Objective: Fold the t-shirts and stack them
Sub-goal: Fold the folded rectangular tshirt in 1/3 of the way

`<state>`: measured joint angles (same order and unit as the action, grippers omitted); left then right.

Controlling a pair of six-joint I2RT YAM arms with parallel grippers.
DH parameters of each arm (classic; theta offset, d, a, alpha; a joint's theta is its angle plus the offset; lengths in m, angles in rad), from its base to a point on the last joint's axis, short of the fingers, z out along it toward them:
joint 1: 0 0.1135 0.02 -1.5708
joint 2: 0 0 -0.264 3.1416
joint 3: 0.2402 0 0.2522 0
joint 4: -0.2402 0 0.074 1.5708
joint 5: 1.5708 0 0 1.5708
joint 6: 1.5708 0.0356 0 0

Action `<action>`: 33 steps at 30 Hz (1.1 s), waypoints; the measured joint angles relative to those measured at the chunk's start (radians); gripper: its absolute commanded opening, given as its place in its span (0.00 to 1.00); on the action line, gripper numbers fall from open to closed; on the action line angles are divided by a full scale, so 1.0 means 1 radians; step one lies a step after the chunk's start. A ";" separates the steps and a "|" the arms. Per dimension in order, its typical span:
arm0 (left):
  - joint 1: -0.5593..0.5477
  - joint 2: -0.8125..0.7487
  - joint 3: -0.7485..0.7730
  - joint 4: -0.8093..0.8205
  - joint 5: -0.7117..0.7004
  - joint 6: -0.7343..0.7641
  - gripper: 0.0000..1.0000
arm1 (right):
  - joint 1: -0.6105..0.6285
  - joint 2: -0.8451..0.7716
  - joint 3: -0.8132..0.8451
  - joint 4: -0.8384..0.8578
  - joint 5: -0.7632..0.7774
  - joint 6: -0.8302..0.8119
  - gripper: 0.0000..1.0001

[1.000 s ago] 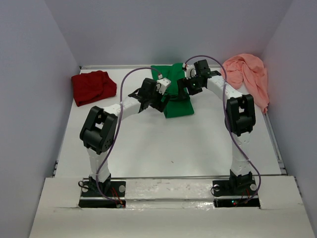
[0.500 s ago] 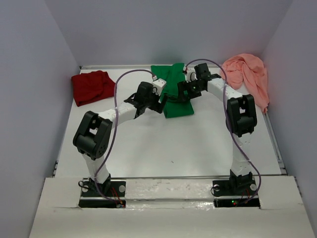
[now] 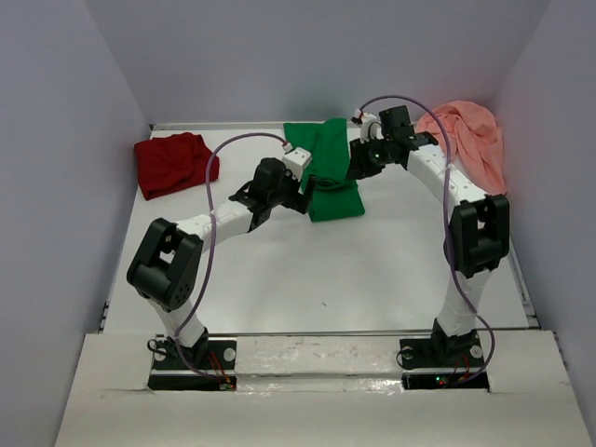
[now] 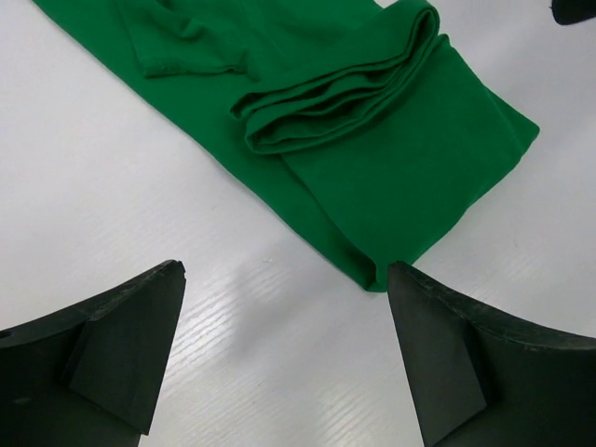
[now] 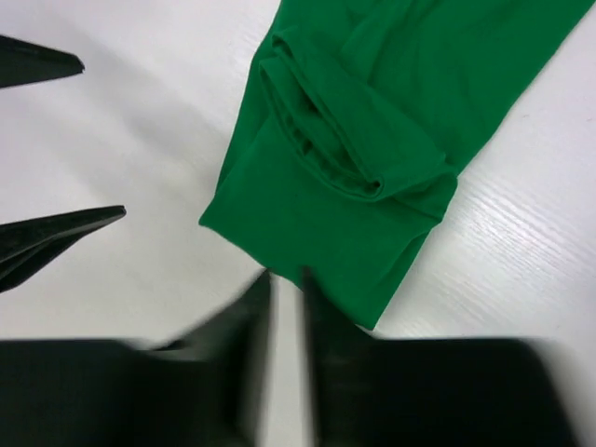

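The tabletop (image 3: 279,270) carries all three shirts along its far side, well apart, so each can be worked on alone. The pink shirt (image 3: 470,140) lies in a loose heap at the far right and trails along that edge. The red shirt (image 3: 172,163) sits bunched at the far left. Neither looks folded, so I judge both are waiting their turn.

The green shirt (image 3: 326,182) lies between them at the far middle, where both arms can reach it. It is doubled into a long band, with a rolled fold across it and a flat end toward the arms. I judge it is the piece in hand, partway folded.

The left claw (image 4: 289,354) hangs over bare tabletop at the band's near corner. It is spread wide and empty, with the corner just beside one finger, probably placed to take that corner.

The right claw (image 5: 284,298) is blurred. Its fingers are drawn almost together with only a sliver of white between them, and nothing is pinched. Their tips sit at the band's near hem. With a claw at each side of that end, the next fold likely needs both to grip the hem together.
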<state>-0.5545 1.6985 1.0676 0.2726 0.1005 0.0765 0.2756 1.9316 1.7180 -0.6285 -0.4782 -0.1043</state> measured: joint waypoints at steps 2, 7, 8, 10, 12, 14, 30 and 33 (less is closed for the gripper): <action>-0.001 0.000 -0.003 0.000 0.006 -0.008 0.99 | 0.001 0.000 -0.014 -0.010 -0.013 0.008 0.00; -0.001 0.004 -0.003 -0.001 0.041 -0.035 0.98 | 0.013 0.028 -0.012 -0.071 -0.052 0.011 0.00; -0.001 0.006 -0.003 -0.002 0.046 -0.038 0.99 | 0.018 0.036 -0.011 -0.076 -0.055 0.011 0.00; -0.001 0.009 -0.003 -0.008 0.049 -0.043 0.99 | 0.035 0.061 -0.011 -0.085 -0.059 0.007 0.00; -0.002 0.009 -0.002 -0.009 0.049 -0.045 0.99 | 0.051 0.091 -0.011 -0.097 -0.063 0.003 0.00; -0.002 0.009 -0.001 -0.010 0.048 -0.048 0.99 | 0.064 0.118 -0.011 -0.106 -0.070 0.003 0.00; -0.002 -0.096 -0.001 -0.019 0.044 -0.055 0.99 | 0.095 0.272 0.000 -0.088 -0.046 -0.032 0.00; -0.002 -0.111 -0.001 -0.010 0.045 -0.056 0.99 | 0.097 0.304 0.035 -0.087 -0.046 -0.035 0.00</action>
<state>-0.5564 1.5879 1.0668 0.2623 0.1455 0.0200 0.3725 2.2360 1.7527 -0.7151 -0.5243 -0.1394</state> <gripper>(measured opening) 0.989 0.010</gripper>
